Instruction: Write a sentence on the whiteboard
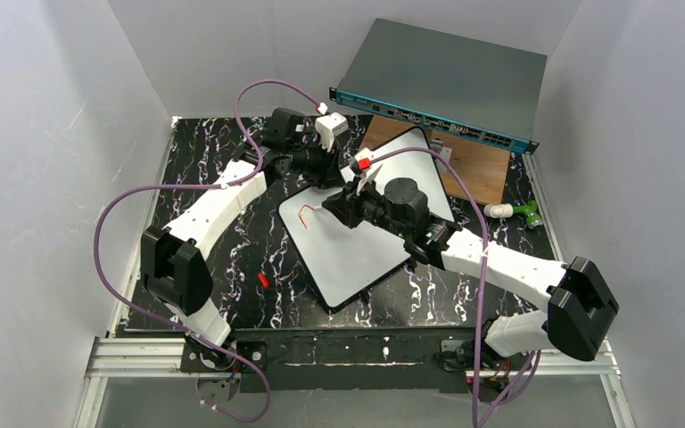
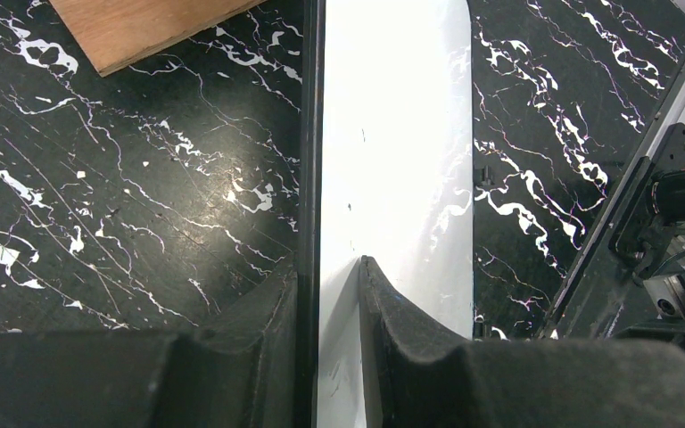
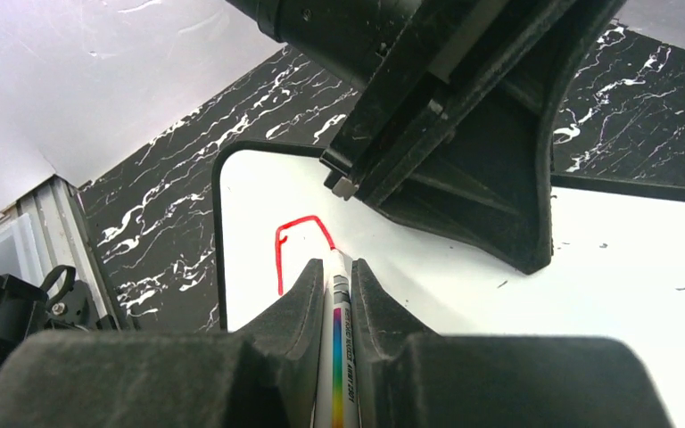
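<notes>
Whiteboard [image 1: 366, 254] sits mid-counter [image 1: 214, 178], rotated diagonal, its far corner over a wood board [image 1: 477, 165]. Can't tell whether it lies fully flat.

Left hand [image 1: 325, 162] is at the board's far-left edge. In the left wrist view the hand [image 2: 328, 270] is nearly closed, with the board's thin dark edge pinched between the two fingers: one finger on the white face [image 2: 392, 160], the other on the underside. Firm clamp on the whiteboard and nothing else in it.

Right hand [image 1: 334, 207] is over the board's left part. In the right wrist view the hand [image 3: 336, 265] is fully closed on a marker [image 3: 339, 348], which has a white barrel and a rainbow stripe on the label. The barrel runs straight out between the fingers, tip down on the white surface [image 3: 606, 267].

Sentence [image 3: 303, 232] so far is one red stroke, a short vertical with an arch off its top, and the arch ends at the marker tip. No complete letter is readable. It sits close to the board's rounded corner; in the top view it is near the left corner [image 1: 306, 212].

Also on the counter:
- a grey metal box [image 1: 446, 80] with a teal front, at the back
- a small red piece [image 1: 263, 280], just off the board's near-left edge
- a green-and-white item [image 1: 522, 212], at the right
</notes>
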